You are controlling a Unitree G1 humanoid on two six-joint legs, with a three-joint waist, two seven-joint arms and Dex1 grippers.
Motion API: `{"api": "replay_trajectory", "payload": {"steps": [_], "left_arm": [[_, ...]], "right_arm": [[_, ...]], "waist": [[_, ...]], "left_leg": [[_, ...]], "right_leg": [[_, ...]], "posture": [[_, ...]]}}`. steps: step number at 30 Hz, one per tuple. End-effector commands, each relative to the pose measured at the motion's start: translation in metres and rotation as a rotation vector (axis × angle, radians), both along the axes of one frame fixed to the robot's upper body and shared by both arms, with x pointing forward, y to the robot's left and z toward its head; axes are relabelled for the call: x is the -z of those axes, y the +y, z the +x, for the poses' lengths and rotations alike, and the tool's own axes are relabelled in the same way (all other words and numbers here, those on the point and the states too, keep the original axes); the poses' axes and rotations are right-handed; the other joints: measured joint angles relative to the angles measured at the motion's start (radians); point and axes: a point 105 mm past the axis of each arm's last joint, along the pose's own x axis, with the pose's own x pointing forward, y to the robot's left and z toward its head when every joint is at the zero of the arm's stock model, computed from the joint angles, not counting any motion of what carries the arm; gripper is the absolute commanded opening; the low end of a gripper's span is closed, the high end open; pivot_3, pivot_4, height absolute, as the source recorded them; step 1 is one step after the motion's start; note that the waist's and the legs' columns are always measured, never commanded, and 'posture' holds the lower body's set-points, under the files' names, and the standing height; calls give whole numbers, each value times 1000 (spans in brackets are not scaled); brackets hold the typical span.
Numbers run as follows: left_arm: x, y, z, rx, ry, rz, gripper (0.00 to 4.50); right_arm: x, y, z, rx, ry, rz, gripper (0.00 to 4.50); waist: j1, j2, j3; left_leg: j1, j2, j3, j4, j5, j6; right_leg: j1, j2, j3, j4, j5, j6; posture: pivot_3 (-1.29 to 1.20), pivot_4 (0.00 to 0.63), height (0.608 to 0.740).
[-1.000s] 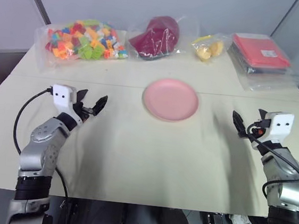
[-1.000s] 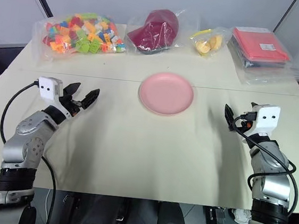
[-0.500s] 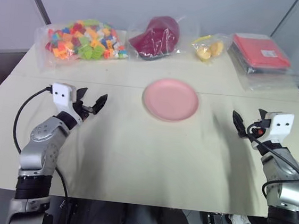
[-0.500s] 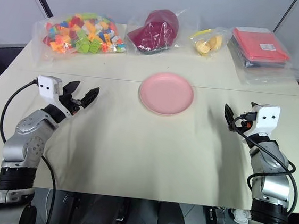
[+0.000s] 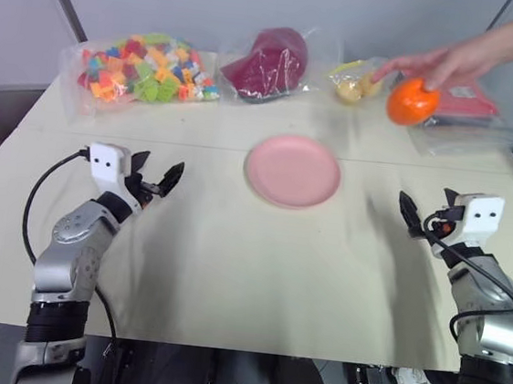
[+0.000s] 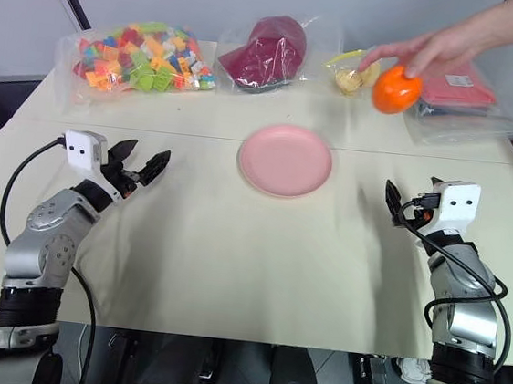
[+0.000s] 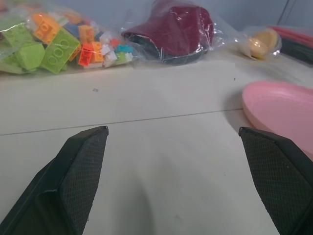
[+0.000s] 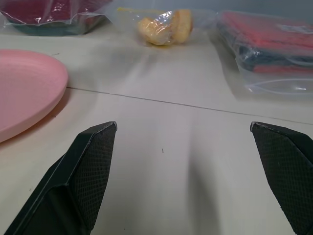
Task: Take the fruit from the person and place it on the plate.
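A person's hand (image 5: 454, 61) reaches in from the far right and holds a round orange fruit (image 5: 412, 101) in the air above the table's back right. The pink plate (image 5: 293, 170) lies flat at the table's middle with nothing on it. My left gripper (image 5: 160, 171) rests open near the left side, well left of the plate, which shows past its fingers (image 7: 274, 166). My right gripper (image 5: 425, 208) is open at the right side, below and nearer than the fruit, holding nothing. The plate's rim (image 8: 29, 93) is at the side of the right wrist view.
Along the back edge lie a clear bag of coloured bricks (image 5: 141, 65), a bagged dark red item (image 5: 272, 61), a small bag of pale yellow pieces (image 5: 355, 85) and bagged flat red packs (image 5: 458, 103). A seam crosses the beige table (image 5: 232, 254).
A person's hand holding the orange fruit has come into view from the upper right, over the back of the table. Both grippers stay where they were, still open.
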Motion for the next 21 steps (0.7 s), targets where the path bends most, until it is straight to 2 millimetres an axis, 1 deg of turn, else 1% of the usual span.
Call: {"api": "replay_trajectory", "payload": {"steps": [1,2,3,5,7,11,14,15,18,21], "left_arm": [[-9,5,-2,-7,-38,18,4463],[-12,3,-3,17,-44,14,4463],[-19,-5,-7,86,-64,8,4463],[-34,-21,-20,238,-103,12,4463],[-43,-34,-33,376,-111,47,4463],[-52,-44,-44,515,-110,167,4463],[-59,-49,-48,572,-102,204,4463],[-61,-50,-48,583,-103,209,4463],[-66,-55,-44,596,-107,212,4463],[-67,-58,-42,610,-111,213,4463]], "right_arm": [[-14,2,-3,-2,-54,-17,4500],[-14,2,-3,-2,-54,-16,4500],[-14,2,-2,-1,-53,-16,4500],[-14,1,-2,-1,-52,-17,4500],[-14,1,-2,-2,-50,-19,4500],[-14,0,-1,-3,-49,-21,4500],[-18,0,-1,-7,-55,-27,4500],[-24,4,-2,-22,-74,-12,4500],[-54,23,0,-96,-154,75,4500],[-72,35,4,-119,-196,131,4500]], "waist": [[0,0,0],[0,0,0],[0,0,0],[-1,0,0],[-1,0,0],[-1,1,0],[-1,0,0],[-1,0,0],[-1,1,0],[-7,1,0]], "left_leg": [[0,0,0,0,0,0],[0,0,0,0,0,0],[0,0,0,0,0,0],[0,0,0,0,0,0],[0,0,0,0,0,0],[0,0,0,-1,0,0],[0,0,0,-1,0,0],[0,0,0,-1,0,0],[0,0,0,-1,0,1],[0,1,0,-1,0,1]], "right_leg": [[0,0,0,0,0,0],[0,0,0,0,0,0],[0,0,0,0,0,0],[0,0,0,0,0,0],[0,0,0,0,0,0],[0,0,0,0,0,0],[0,0,0,0,0,0],[0,0,0,0,0,0],[0,0,0,0,0,0],[0,0,0,0,0,0]], "posture": [[0,150,740],[0,150,740],[0,150,740],[0,150,740],[0,150,740],[0,150,740],[0,150,740],[0,150,740],[0,150,740],[0,150,740]]}}
